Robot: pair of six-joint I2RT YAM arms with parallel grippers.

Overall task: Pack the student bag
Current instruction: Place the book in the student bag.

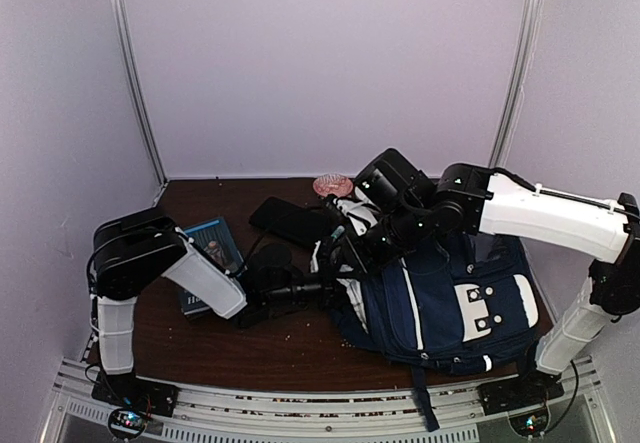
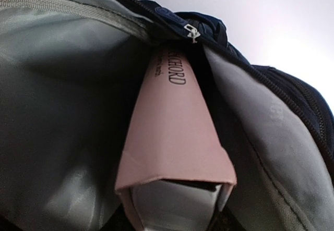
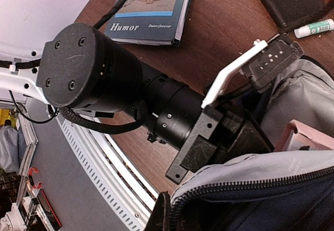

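Leftmost, the left arm reaches to the right across the dark wooden table, and its wrist goes into the mouth of the bag. The left claw is buried inside there; no fingers show in any view, so I cannot tell whether it is released or grasping. Partly under that arm a blue book titled "Humor" lies flat on the table. Farther right a black flat case lies near the bag's opening, with a small white tube with a green label just beside it. Behind them, near the back wall, sits a pink crinkled object.

Inside the bag, against the grey lining, a pink book points spine-up toward the zipper, its white page edges nearest the left wrist camera. The right claw is clenched on the fabric rim of the opening. The student bag lies on the right half of the table, white patch up, mouth facing left, under the right arm.
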